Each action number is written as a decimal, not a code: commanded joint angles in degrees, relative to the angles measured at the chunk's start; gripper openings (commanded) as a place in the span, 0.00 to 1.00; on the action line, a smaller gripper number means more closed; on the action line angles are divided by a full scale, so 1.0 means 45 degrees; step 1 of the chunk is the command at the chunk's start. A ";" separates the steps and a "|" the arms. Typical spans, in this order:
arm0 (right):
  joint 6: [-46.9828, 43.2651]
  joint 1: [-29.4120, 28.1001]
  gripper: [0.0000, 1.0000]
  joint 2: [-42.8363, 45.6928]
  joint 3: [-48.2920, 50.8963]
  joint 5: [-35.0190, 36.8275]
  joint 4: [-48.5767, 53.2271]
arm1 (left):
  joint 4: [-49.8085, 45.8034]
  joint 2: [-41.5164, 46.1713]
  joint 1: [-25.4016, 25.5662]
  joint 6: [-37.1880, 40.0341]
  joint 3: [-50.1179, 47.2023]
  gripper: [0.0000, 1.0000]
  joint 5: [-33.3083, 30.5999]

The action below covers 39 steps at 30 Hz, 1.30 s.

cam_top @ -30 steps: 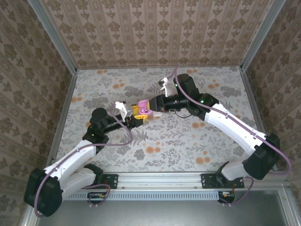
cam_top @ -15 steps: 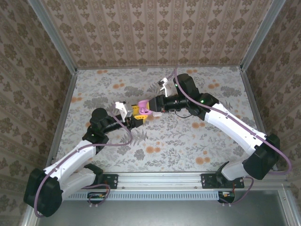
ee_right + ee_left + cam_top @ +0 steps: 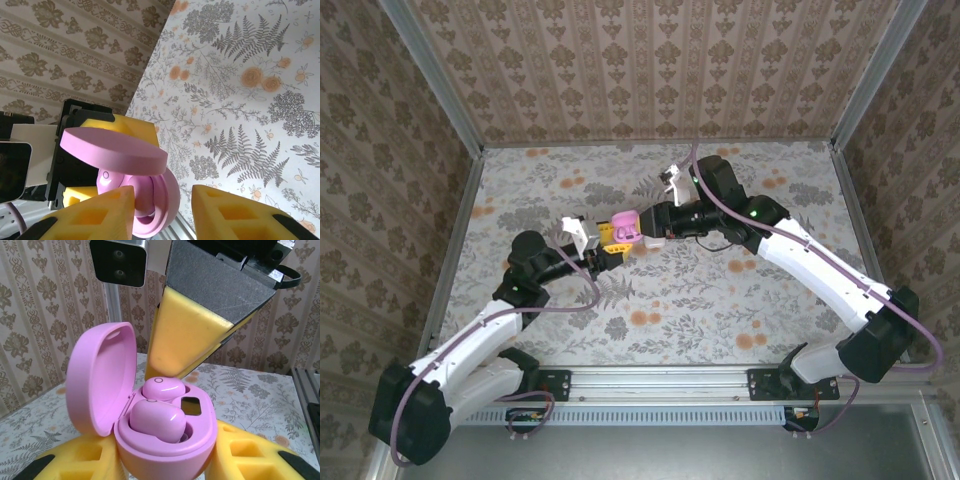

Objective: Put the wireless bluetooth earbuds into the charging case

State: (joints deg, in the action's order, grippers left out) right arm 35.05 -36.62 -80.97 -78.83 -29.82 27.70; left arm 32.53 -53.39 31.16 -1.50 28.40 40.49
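The pink charging case stands upright with its lid swung open. My left gripper is shut on its base, a yellow pad on each side. Two pink earbuds sit in its wells, one at the front and one behind. From above, the case hangs over mid-table between both arms. My right gripper is open right beside the case, nothing between its pads; one yellow right finger hovers just behind the rear earbud.
Patterned walls and aluminium posts enclose the floral table. A rail runs along the near edge. The right wrist's camera block hangs above the case.
The right gripper's jaws have spread apart beside the case and it has eased back slightly. The left gripper still holds the case in the same place.
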 commanded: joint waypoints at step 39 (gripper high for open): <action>0.1308 0.1048 0.51 0.1709 0.0919 0.1294 -0.1168 | 0.0199 -0.0591 0.0510 0.1107 0.0760 0.37 0.0356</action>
State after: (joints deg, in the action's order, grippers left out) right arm 39.48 -32.01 -72.64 -73.76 -25.26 23.53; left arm 32.80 -55.64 32.86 1.45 29.32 40.51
